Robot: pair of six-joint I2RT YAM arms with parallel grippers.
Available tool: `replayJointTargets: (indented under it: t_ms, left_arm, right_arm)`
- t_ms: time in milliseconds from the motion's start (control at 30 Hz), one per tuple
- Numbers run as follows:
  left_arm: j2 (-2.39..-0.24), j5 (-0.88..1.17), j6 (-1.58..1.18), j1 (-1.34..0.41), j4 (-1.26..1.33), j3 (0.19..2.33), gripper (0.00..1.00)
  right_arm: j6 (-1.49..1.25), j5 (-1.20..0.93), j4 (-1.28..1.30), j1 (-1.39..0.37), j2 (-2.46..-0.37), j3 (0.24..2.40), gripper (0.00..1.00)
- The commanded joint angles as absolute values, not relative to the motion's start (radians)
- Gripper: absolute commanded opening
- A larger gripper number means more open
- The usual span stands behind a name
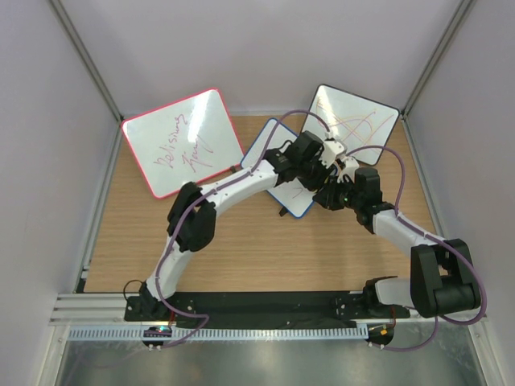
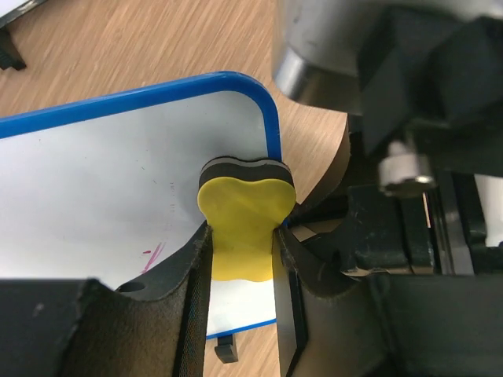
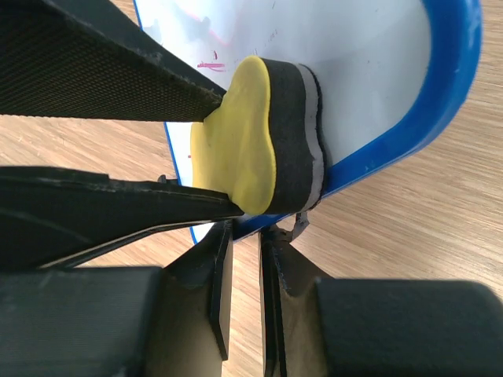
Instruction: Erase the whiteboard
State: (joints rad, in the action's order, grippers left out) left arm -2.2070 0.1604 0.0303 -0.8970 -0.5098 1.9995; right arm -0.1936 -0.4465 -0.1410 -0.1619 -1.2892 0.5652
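Pressed a yellow-backed eraser [image 2: 244, 212] into a rounded corner of the whiteboard [image 2: 118, 173], at the centre of the top view.

Clamped the eraser firmly in the left gripper [image 2: 242, 236], mid-frame in the left wrist view, foam side down on the white. Showed one red stroke unwiped (lower left of the pad, beside a finger) and a long blue edge stretching to frame left, so probably called for a sweep that way by the left arm, the nearer one. Seemingly nipped the frame's edge with the nearly closed jaws of the right gripper [image 3: 245, 236], apparently as a steadying hold. Sat between the pink-framed board [image 1: 182, 141], upper left, and the black-framed board [image 1: 354, 121], upper right. Offered red scrawl on the pink one, unreadable; no brand anywhere.
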Motion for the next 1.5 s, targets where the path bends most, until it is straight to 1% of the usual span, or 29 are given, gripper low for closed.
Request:
replayJointTargets:
  t_ms: [0,100,267,333,633,767,900,1167,1467]
  left_arm:
    - [-2.240,0.158,0.020,-0.879,-0.529,2.037,0.00]
    - [-2.234,0.130,0.021,-0.850,-0.528,2.007,0.00]
    - [-2.184,0.054,0.089,-0.799,-0.483,1.849,0.00]
    - [-2.168,0.040,0.104,-0.776,-0.471,1.818,0.00]
    - [-2.137,0.040,0.115,-0.749,-0.449,1.787,0.00]
    - [-2.141,0.081,0.095,-0.755,-0.449,1.809,0.00]
    - [-2.148,0.094,0.089,-0.805,-0.460,1.882,0.00]
    - [-2.163,0.238,-0.021,-0.893,-0.502,1.841,0.00]
    - [-2.161,0.169,-0.009,-0.867,-0.469,1.778,0.00]
  right_arm:
    - [-0.123,-0.485,-0.132,-0.195,-1.275,0.577,0.01]
    - [-0.123,-0.483,-0.132,-0.195,-1.272,0.577,0.01]
    - [-0.121,-0.486,-0.135,-0.198,-1.275,0.577,0.01]
    - [-0.123,-0.488,-0.137,-0.196,-1.275,0.577,0.01]
    - [-0.123,-0.482,-0.135,-0.199,-1.262,0.574,0.01]
    - [-0.121,-0.483,-0.133,-0.198,-1.267,0.575,0.01]
    - [-0.123,-0.480,-0.132,-0.199,-1.269,0.574,0.01]
    - [-0.121,-0.476,-0.130,-0.198,-1.264,0.574,0.01]
    - [-0.121,-0.474,-0.129,-0.198,-1.264,0.572,0.01]
